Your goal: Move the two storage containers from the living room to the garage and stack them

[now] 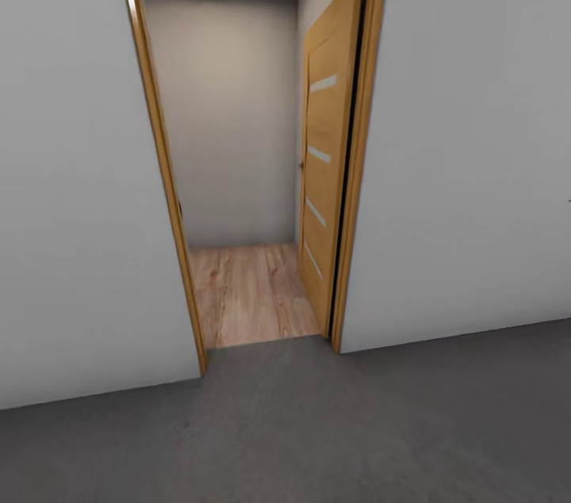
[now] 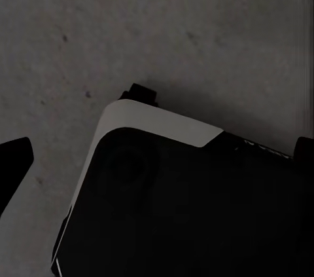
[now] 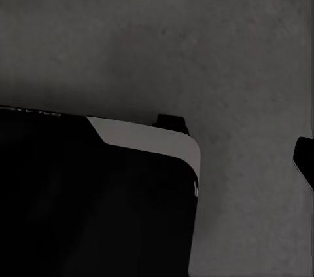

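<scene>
The two storage containers and the living room are out of view. I stand in the garage on the dark grey concrete floor [image 1: 317, 439], facing an open doorway [image 1: 246, 154]. My left gripper [image 2: 158, 159] hangs open over the floor [image 2: 163, 21], one fingertip [image 2: 14, 162] at each side of its wrist view and nothing between them. My right gripper [image 3: 157, 159] also hangs low and open with nothing in it; one fingertip [image 3: 305, 159] shows, and the other is lost against my dark base [image 3: 91, 205].
The doorway's wooden frame [image 1: 159, 154] is set in a white-grey wall [image 1: 476, 170]. Its slatted wooden door [image 1: 325, 162] is swung inward on the right. Beyond lies a narrow hallway with a light wood plank floor [image 1: 250, 289] and bare grey walls. My black-and-white base [image 2: 190, 205] sits under both grippers.
</scene>
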### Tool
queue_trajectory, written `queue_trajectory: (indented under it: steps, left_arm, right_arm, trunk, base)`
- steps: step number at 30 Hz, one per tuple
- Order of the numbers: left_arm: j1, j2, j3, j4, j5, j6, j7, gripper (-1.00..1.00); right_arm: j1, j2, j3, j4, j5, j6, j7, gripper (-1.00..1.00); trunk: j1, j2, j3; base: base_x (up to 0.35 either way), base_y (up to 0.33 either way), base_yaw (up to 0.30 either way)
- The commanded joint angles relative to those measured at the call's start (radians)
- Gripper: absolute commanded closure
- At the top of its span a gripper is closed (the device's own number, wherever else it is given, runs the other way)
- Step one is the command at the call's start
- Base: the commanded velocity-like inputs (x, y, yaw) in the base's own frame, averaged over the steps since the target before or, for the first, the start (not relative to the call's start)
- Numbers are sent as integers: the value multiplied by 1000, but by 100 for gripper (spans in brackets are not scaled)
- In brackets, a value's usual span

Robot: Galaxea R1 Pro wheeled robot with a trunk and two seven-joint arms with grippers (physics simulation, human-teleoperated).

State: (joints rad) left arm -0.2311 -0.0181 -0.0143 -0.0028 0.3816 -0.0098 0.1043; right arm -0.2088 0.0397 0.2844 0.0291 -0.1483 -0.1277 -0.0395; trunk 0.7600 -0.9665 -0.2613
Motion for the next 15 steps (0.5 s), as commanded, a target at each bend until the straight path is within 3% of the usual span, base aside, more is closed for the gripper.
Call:
queue_trajectory:
  steps: [1,15]
  left_arm:
    - [-1,0,-2,0,5,-1,3,-100]
    - [-1,0,-2,0,5,-1,3,-100]
  right_arm:
    - [-1,0,9,3,-10,-6,-1,-100]
    - [-1,6,6,3,-20,-6,-1,-100]
  trunk:
    - [1,-1,-1]
    - [1,-1,-1]
  base:
    - [324,0,0]
    - [324,0,0]
